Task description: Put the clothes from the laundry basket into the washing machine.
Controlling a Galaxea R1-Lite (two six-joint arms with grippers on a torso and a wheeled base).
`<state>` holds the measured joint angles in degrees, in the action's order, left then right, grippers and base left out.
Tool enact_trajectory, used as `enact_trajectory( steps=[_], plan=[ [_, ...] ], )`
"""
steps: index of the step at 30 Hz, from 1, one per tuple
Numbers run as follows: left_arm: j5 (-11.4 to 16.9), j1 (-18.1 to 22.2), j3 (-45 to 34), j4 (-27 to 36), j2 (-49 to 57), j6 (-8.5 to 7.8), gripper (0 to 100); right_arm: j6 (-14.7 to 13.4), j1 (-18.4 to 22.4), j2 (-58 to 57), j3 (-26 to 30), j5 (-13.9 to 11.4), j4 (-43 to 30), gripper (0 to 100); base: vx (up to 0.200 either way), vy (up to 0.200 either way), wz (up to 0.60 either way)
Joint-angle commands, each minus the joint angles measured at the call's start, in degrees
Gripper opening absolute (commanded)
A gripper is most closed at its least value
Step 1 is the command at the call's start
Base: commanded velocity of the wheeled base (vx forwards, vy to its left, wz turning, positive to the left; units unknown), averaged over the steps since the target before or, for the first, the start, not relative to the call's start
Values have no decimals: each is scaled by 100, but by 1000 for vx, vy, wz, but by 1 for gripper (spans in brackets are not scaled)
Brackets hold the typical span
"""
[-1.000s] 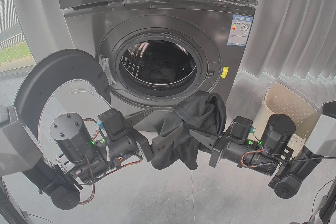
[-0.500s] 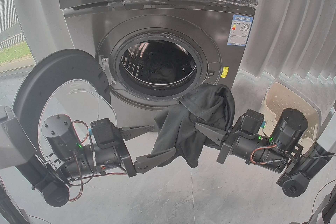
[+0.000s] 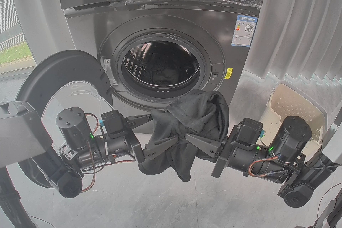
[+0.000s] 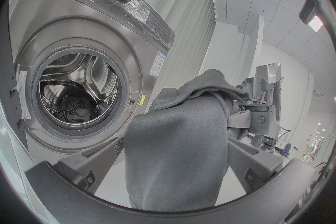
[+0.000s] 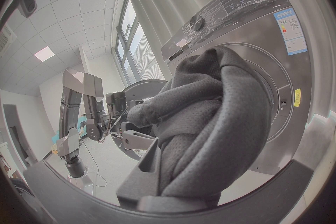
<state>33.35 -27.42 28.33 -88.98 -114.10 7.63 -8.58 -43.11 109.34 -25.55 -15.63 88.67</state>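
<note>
The left gripper (image 3: pixel 164 128) has come back up, jaws spread around one side of the dark garment (image 3: pixel 199 114); the right gripper (image 3: pixel 194 140) carries it, its jaws closed on the cloth; the garment hangs just below the mouth of the washing machine (image 3: pixel 85 31), not yet inside.

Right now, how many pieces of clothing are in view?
2. A dark garment is held up before the washing machine; a dark bundle lies in its drum, possibly more than one piece. The laundry basket is partly hidden.
</note>
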Motion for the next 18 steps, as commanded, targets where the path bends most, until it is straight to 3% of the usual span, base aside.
enact_trajectory(
  steps=[1, 4, 14, 15, 18],
  plan=[
    [-110, -71, 182, -23, -305, -95, 100, -3, -110, 123, -46, 16, 1, 0, 0, 0, 0],
    [-127, -97, 208, -23, -385, -165, 100, -3, -145, 176, -90, 34, 1, 0, 0, 0, 0],
    [-127, -176, 313, -32, -472, -174, 100, -38, -145, 343, -213, 42, 10, 0, 0, 0, 0],
    [-127, -176, 313, -32, -455, -174, 0, -47, -145, 343, -231, 42, 10, 0, 0, 0, 0],
    [-119, -176, 296, -32, -428, -174, 0, -38, -128, 351, -240, 42, 10, 0, 0, 0, 0]
  ],
)
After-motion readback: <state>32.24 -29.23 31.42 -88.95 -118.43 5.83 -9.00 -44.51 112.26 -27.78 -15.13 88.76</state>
